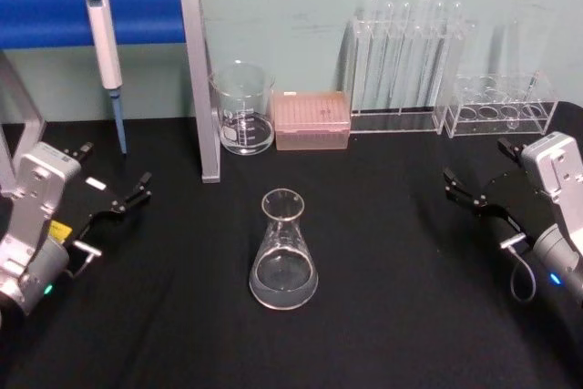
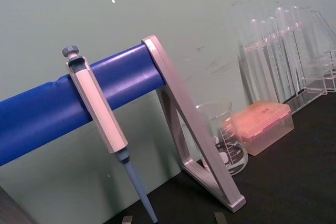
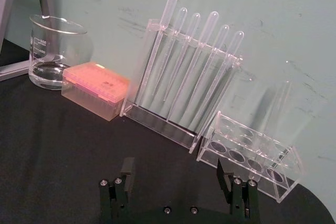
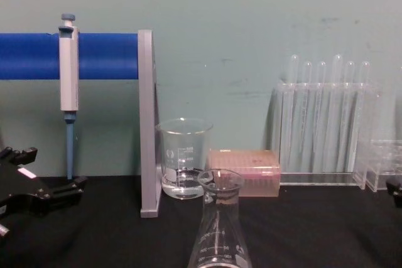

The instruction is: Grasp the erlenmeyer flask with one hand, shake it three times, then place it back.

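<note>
Standing upright in the middle of the black counter (image 1: 401, 316), the erlenmeyer flask (image 1: 284, 252) has a little clear liquid in its wide base and nothing touching it. The beaker (image 1: 243, 108), the pink tip box (image 1: 311, 120) and the grey stand post (image 1: 202, 88) sit well behind it. The left hand (image 1: 114, 214) hangs low at the counter's left side and the right hand (image 1: 475, 209) at its right, both well apart from the flask, fingers spread and holding nothing. From where I stand, the reach comes first. I'd bring one hand in level from its own side and close on the narrow neck just under the flared rim, where the glass can't slip downward. Squeeze gently, lift straight up before shaking, and keep the swings small so the liquid stays inside and the post isn't struck.
</note>
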